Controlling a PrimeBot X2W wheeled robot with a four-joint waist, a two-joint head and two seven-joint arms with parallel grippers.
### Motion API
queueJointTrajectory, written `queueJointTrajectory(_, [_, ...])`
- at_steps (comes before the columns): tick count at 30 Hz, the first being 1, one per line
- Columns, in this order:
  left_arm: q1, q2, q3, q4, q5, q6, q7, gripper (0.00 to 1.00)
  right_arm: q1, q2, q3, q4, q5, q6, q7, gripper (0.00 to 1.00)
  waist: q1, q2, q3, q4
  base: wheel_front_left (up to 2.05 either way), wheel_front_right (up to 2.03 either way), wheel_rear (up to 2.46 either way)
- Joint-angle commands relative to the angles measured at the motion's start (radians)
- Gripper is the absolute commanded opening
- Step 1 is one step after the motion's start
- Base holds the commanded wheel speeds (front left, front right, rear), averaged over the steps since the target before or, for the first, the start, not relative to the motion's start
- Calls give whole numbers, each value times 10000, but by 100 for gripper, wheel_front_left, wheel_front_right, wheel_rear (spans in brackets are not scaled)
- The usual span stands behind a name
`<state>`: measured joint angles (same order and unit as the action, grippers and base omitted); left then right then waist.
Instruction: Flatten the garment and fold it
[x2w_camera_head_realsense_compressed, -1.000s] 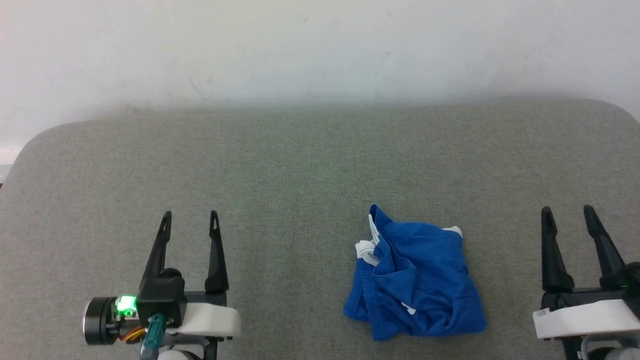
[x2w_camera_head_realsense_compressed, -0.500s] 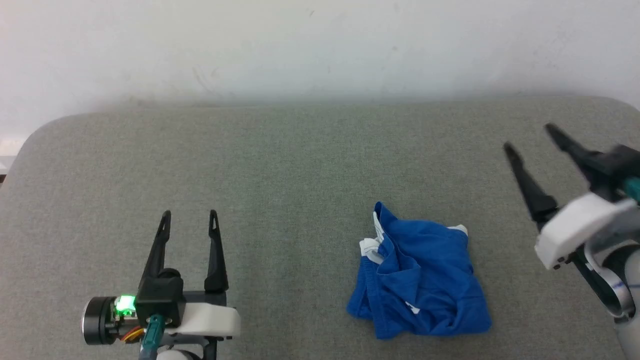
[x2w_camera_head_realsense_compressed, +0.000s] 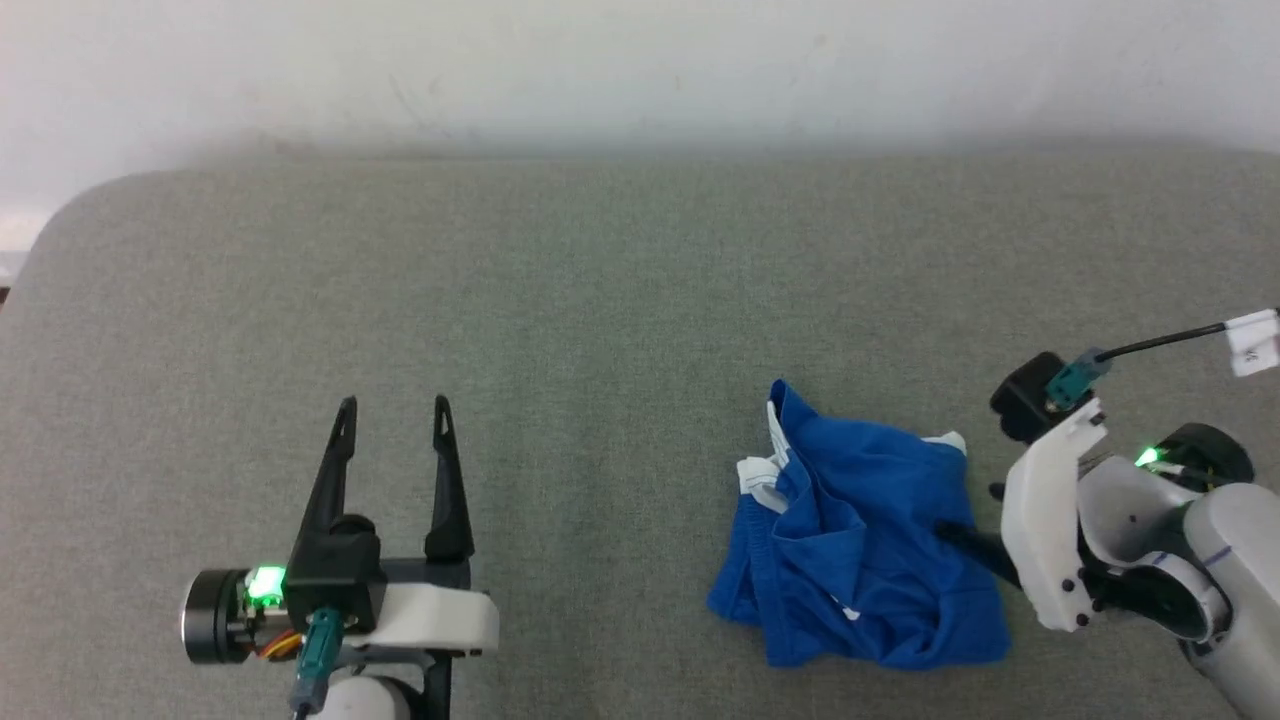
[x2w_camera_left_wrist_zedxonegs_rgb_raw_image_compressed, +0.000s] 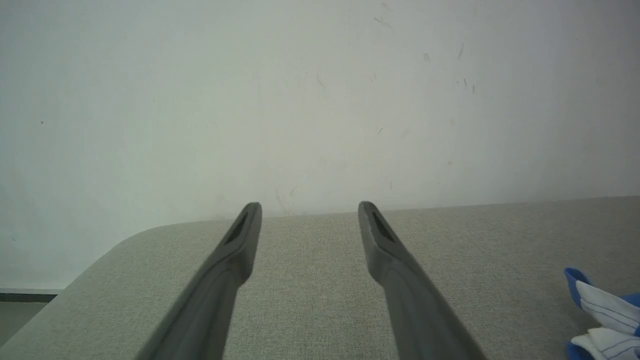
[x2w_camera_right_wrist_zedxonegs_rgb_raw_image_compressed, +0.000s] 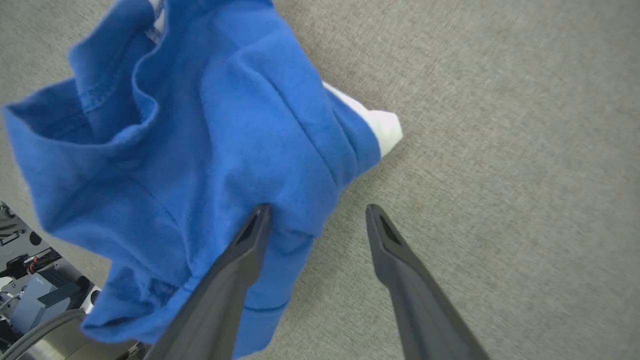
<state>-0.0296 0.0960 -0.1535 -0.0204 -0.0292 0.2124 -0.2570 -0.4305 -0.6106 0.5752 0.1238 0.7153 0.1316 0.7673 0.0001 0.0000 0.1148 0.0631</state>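
The garment (x2w_camera_head_realsense_compressed: 860, 545) lies crumpled on the grey cushion, right of centre: royal-blue shorts with white trim showing at the upper left and top right. It also shows in the right wrist view (x2w_camera_right_wrist_zedxonegs_rgb_raw_image_compressed: 200, 150) and as a blue-and-white corner in the left wrist view (x2w_camera_left_wrist_zedxonegs_rgb_raw_image_compressed: 600, 315). My right gripper (x2w_camera_head_realsense_compressed: 968, 515) points down at the garment's right edge and stands open (x2w_camera_right_wrist_zedxonegs_rgb_raw_image_compressed: 317, 207). One finger hangs over the blue cloth, the other over bare cushion. My left gripper (x2w_camera_head_realsense_compressed: 392, 405) rests open at the lower left, well apart from the garment, with nothing between its fingers (x2w_camera_left_wrist_zedxonegs_rgb_raw_image_compressed: 309, 205).
The grey upholstered surface (x2w_camera_head_realsense_compressed: 600, 330) stretches wide, with a rounded corner at the far left and a white wall (x2w_camera_head_realsense_compressed: 640, 60) behind it. Part of my own base (x2w_camera_right_wrist_zedxonegs_rgb_raw_image_compressed: 30, 295) shows at the lower left of the right wrist view.
My right arm swung up from the lower right, then turned over and came down at the garment's right edge. The head camera shifted a little. The left arm stayed put.
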Motion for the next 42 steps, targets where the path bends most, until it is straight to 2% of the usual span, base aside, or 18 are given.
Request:
queueJointTrajectory(1, [-231,-64,-36,-26,80,-43,-47,100,-253,148,153,270,136,-9,76,100,-1,0,370,155,0,0,0])
queueJointTrajectory(7, [-628,-148,-102,-10,80,-88,-47,100,-178,436,999,1544,270,-9,-143,100,-1,0,876,379,0,0,0])
queueJointTrajectory(11, [-715,-182,-61,27,70,-67,-47,100,-237,438,1702,1918,-44,-9,-815,100,-1,0,993,394,0,0,0])
queueJointTrajectory(12, [-708,-190,-36,37,59,-53,-47,100,-314,438,1753,1958,-90,-9,-1147,69,-1,0,992,360,0,0,0])
queueJointTrajectory(13, [-689,-198,2,47,39,-37,-47,100,-405,454,1775,2014,-112,-9,-1458,10,-1,0,969,304,0,0,0])
queueJointTrajectory(14, [-663,-204,35,56,25,-29,-47,100,-517,420,1874,2016,-166,-9,-1710,0,-1,0,939,250,0,0,0])
queueJointTrajectory(20, [-471,-191,210,41,15,-59,-47,100,-1366,168,1975,1521,-102,-9,-2912,0,-1,0,737,-497,0,0,0])
queueJointTrajectory(25, [-435,-112,425,-227,68,-30,-47,100,-2043,-421,2144,636,-128,-9,-3105,0,-1,0,1032,-1632,0,0,0])
queueJointTrajectory(30, [-630,104,762,-649,135,40,-47,100,-2646,-1121,2114,260,-306,-9,-3149,0,-1,0,1925,-2935,0,0,0])
queueJointTrajectory(36, [-959,626,1085,-1272,396,97,-47,100,-3343,-1485,1723,952,-617,-9,-3365,0,-1,0,3159,-4090,0,0,0])
queueJointTrajectory(42, [-1549,968,1036,-1736,586,103,-47,100,-4063,-1661,1148,2276,-815,-9,-3814,0,-1,0,4207,-4208,0,0,0])
